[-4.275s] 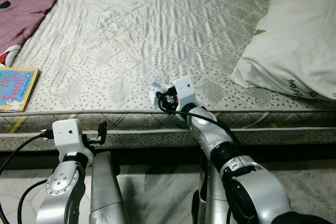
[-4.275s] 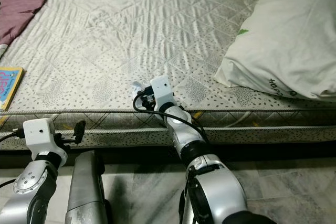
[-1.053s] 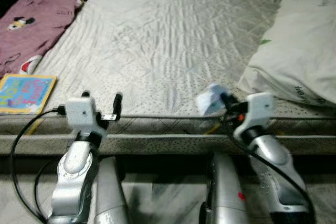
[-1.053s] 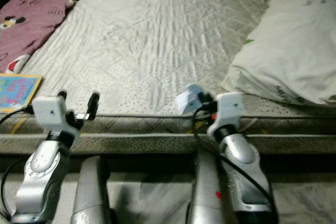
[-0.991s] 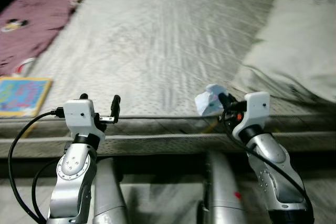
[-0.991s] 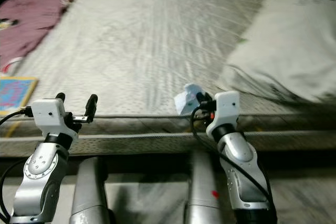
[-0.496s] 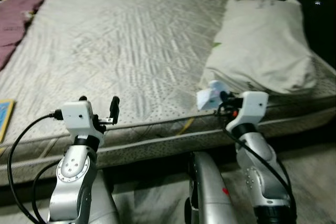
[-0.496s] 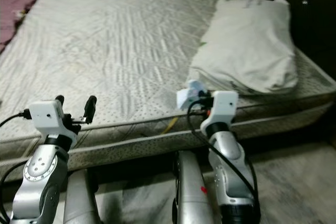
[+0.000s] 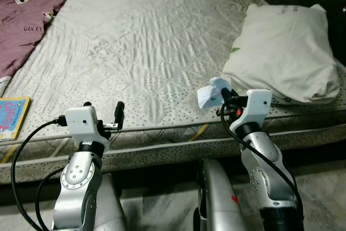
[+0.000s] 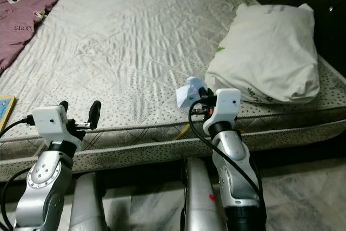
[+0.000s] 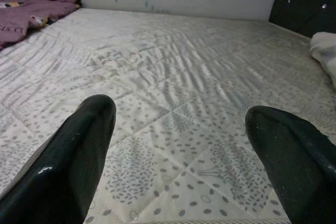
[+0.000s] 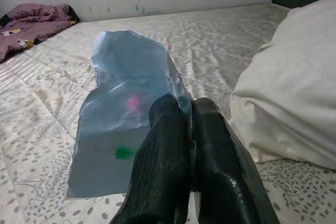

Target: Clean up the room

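My right gripper (image 9: 226, 94) is shut on a crumpled pale blue wrapper (image 9: 211, 92), held up above the near edge of the mattress (image 9: 146, 52). The wrapper (image 12: 125, 129) sticks up from the pinched fingers (image 12: 178, 145) in the right wrist view, with pink and green marks on it. My left gripper (image 9: 102, 110) is open and holds nothing, raised at the mattress's near edge. Its two black fingertips (image 11: 79, 145) stand wide apart over the quilted cover in the left wrist view.
A white pillow (image 9: 286, 52) lies on the bed's right side, close to the right gripper. A maroon garment (image 9: 27, 9) lies at the far left, and a colourful book (image 9: 12, 116) sits at the left near edge. Marble floor (image 10: 303, 187) lies below.
The right gripper lifted the wrapper off the mattress and holds it raised. Both arms came up. The camera has swung and tilted, so the bed and pillow shifted in view.
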Tool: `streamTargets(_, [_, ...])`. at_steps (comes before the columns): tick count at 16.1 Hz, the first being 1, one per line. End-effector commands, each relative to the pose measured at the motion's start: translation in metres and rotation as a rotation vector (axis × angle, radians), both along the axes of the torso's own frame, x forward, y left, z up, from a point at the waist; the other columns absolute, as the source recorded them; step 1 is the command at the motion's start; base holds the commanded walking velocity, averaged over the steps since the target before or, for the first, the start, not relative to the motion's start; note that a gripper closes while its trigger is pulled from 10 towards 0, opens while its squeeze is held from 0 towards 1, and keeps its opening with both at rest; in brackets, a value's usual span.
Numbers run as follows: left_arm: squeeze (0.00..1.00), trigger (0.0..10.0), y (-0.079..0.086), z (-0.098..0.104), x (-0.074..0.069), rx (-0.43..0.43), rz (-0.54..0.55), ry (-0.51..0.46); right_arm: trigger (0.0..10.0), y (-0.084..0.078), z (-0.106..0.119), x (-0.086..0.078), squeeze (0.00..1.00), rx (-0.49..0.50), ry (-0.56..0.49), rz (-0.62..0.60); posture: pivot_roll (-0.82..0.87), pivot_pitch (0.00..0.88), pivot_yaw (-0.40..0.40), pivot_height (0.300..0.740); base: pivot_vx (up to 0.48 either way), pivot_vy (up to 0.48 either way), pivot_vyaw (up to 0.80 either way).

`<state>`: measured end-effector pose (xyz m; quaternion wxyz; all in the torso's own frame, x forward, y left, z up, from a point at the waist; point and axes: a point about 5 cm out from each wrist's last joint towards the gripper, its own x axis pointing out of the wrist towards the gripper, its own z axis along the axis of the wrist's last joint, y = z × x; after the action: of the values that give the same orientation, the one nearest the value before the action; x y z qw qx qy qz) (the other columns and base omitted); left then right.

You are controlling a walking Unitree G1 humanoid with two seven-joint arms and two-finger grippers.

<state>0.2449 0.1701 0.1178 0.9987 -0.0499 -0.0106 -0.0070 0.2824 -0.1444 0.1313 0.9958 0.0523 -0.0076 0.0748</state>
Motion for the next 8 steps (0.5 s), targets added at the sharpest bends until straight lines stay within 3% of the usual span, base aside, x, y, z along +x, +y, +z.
streamTargets(1, [0.00,10.0,-0.0005,-0.0008,0.0009,-0.010,-0.012,0.005,10.0,0.0035,0.0037,0.0038,0.00,0.007,-0.015,0.012,-0.10,0.000,-0.005,0.557,0.000,0.000,0.00])
streamTargets(8, [0.00,10.0,-0.0023,-0.0007,0.0022,0.025,-0.015,0.014,10.0,0.0040,0.0059,0.0066,0.00,0.016,-0.019,0.005,-0.10,0.002,-0.002,0.637,0.000,0.000,0.00])
